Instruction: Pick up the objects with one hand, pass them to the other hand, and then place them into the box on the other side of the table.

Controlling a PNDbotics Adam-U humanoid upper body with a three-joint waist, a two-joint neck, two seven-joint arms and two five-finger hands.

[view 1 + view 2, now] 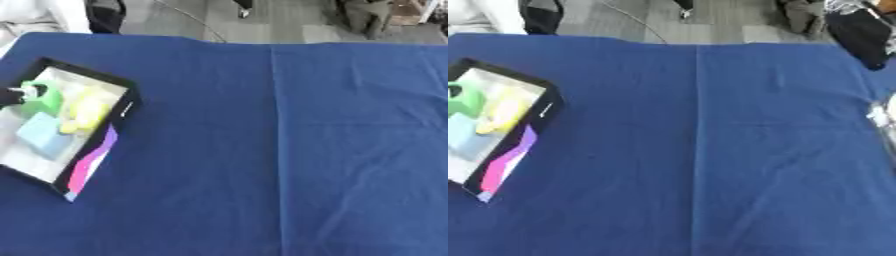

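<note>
A black-rimmed box point(122, 87) with a white floor lies at the table's left edge. Inside it are a green object point(45, 100), a yellow object point(86, 111) and a light blue block point(42, 134). A dark part of my left hand point(9, 96) shows at the picture's left edge, right against the green object, with a small white piece beside it. Whether it holds the green object is not visible. In the right eye view a black shape, which looks like my right arm or hand point(859, 35), hangs over the table's far right corner.
Blue cloth point(280, 150) covers the table, with a crease running down its middle. A pink and purple pattern runs along the box's right side. Something pale and clear point(883, 120) shows at the right edge. Grey floor lies beyond the far edge.
</note>
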